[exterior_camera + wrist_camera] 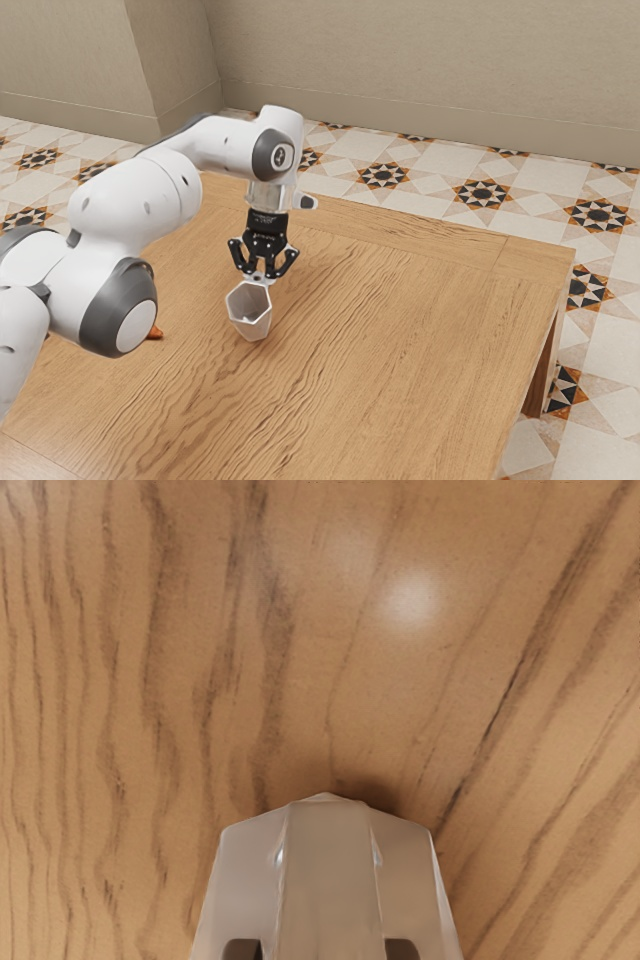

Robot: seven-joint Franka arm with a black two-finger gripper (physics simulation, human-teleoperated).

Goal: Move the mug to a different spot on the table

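A black two-finger claw (262,272) pinches the rim of a white faceted mug (250,314) over the wooden desk (420,340), well in from every edge.
Gripped from above by one wall, the mug hangs tilted, a hold that looks suited to carrying it elsewhere. Whether its base clears the wood is hard to judge. From the wrist, the mug (325,880) looms just under the hand. The white robot arm (130,210) hides most of a small orange object (155,335).

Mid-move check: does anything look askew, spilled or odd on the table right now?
The mug is tilted, pinched at its rim by the gripper, with its opening leaning toward the exterior camera rather than straight up. Nothing looks spilled or damaged.
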